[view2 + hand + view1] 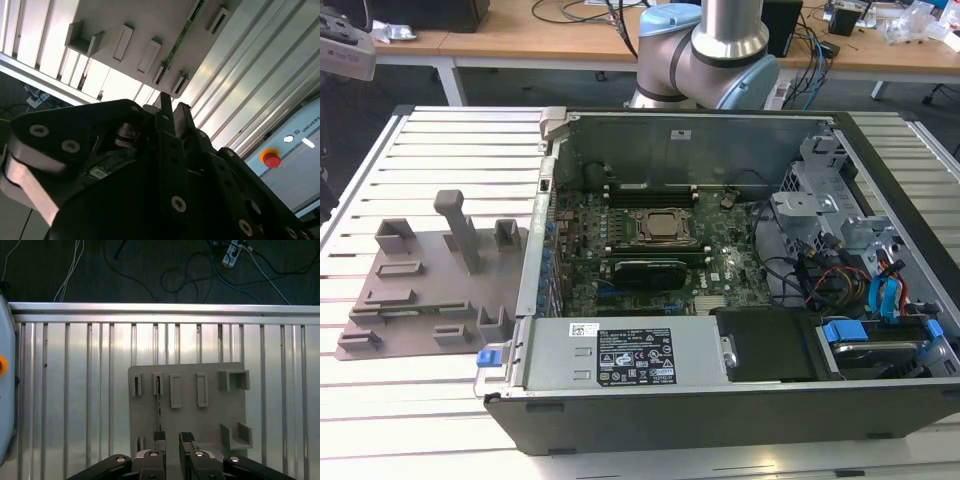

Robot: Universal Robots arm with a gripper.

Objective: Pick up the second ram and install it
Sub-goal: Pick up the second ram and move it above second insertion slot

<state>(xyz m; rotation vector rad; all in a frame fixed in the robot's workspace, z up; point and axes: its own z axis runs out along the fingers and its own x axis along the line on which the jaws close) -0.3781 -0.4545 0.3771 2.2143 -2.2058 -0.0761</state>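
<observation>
Gripper hangs over the grey tray, jaws spread, nothing between them. On that tray the second ram stands on edge in slotted holders, nearer one side edge.

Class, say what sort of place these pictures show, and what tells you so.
Most likely a robotics lab or workshop: an opened computer case sits on a slatted metal table, a robot arm stands behind it, and cable-strewn desks line the background.
</observation>
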